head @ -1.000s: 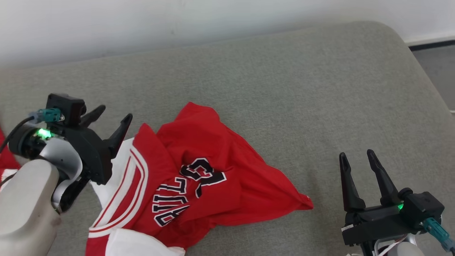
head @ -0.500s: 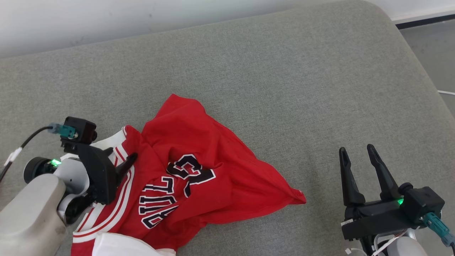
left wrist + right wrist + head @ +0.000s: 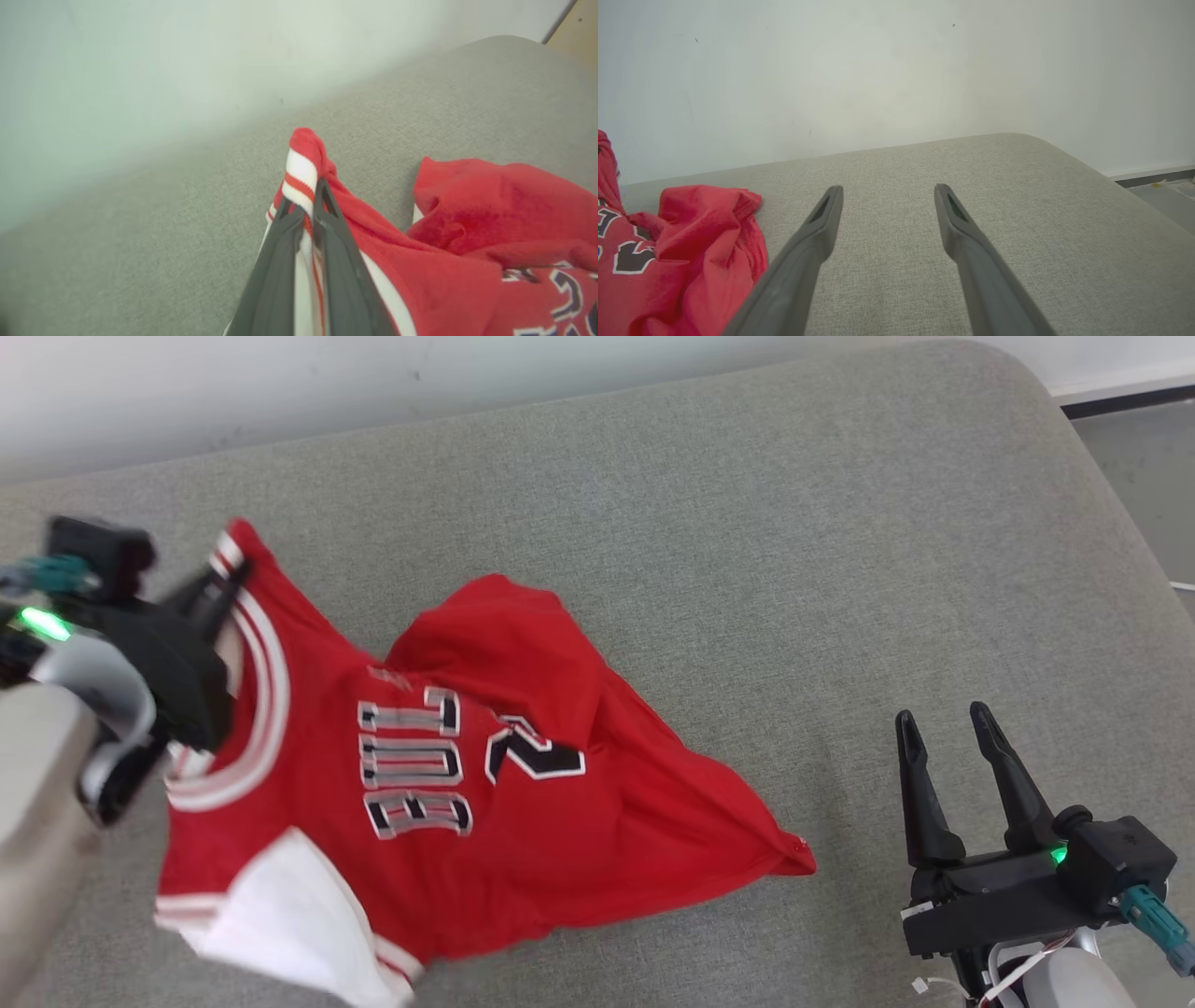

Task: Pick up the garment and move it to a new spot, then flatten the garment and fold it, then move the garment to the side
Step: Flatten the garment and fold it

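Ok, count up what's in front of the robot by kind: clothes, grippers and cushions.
jersey: 1
grippers: 2 (left gripper, right gripper)
cushion: 1
total: 4

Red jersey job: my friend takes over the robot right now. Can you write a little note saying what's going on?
Left gripper: shut on the striped trim of the red basketball jersey.
Right gripper: open, holding nothing, over the grey fabric cushion right of the jersey.
Jersey: crumpled, mostly lying on the cushion.
Done: grabbed.
To do: move it, flatten, fold, set aside.
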{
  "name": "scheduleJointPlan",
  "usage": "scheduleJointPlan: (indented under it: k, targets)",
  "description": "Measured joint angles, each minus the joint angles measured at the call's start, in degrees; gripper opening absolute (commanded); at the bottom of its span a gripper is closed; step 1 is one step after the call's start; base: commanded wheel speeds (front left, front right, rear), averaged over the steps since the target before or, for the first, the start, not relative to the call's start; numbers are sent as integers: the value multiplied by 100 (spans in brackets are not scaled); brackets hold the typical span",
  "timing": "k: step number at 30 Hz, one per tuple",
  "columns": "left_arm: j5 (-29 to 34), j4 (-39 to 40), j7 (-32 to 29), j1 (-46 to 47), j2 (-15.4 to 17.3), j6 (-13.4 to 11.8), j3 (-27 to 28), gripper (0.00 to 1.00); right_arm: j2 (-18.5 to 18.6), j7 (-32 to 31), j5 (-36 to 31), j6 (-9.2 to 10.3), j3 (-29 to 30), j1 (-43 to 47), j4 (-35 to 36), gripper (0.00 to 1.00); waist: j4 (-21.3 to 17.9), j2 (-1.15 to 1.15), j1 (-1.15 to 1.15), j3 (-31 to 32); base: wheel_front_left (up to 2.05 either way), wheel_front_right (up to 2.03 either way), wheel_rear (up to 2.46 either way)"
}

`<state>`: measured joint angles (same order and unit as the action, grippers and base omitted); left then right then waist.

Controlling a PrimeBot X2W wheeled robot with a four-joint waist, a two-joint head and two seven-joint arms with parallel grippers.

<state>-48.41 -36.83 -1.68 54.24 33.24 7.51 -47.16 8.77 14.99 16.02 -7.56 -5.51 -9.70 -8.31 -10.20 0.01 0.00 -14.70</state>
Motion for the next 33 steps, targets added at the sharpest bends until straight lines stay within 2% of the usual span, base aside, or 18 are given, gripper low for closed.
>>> scheduleJointPlan:
  k: [4,6,7,8,9,15,19,23,26,31,33]
  targets:
    - [259,-419,576,265,63,-53,74,0,-25,0,-18,1,48,5,-7,100,-22,0,0,3,0,0,0]
    - [491,-684,795,281,25,-242,-33,0,-48,0,-52,0,82,13,-22,100,-30,0,0,19,0,0,0]
    - [611,-757,918,276,12,-322,-81,13,-56,0,-60,1,93,17,-30,100,-27,0,0,21,0,0,0]
    - [723,-848,1042,277,13,-396,-136,46,-67,0,-76,0,100,20,-38,100,-23,0,0,22,0,0,0]
    - [772,-934,1122,274,1,-396,-179,100,-81,0,-93,0,107,22,-45,100,-16,0,0,26,0,0,0]
    - [697,-1189,1547,155,-221,-404,-26,100,-101,0,-108,1,149,67,-69,100,109,0,0,146,0,0,0]
    - [658,-954,1656,-80,-223,-581,310,100,-96,0,-134,0,178,183,3,100,251,0,0,306,0,0,0]
    - [901,209,1680,-598,-174,-979,1166,100,-77,0,-151,1,243,320,89,100,472,-1,0,455,0,0,0]
    - [1198,1115,1680,-1406,-183,-1266,1794,100,-80,2,-164,1,282,419,168,100,669,-1,-1,561,0,0,0]
    - [1769,2285,1680,-2650,-305,-1515,2663,100,-76,13,-202,0,294,546,241,100,1011,-1,-1,728,0,0,0]
    - [1937,2627,1680,-3091,-402,-1541,2909,100,-67,14,-203,0,311,580,258,100,1142,-1,-1,793,0,0,0]
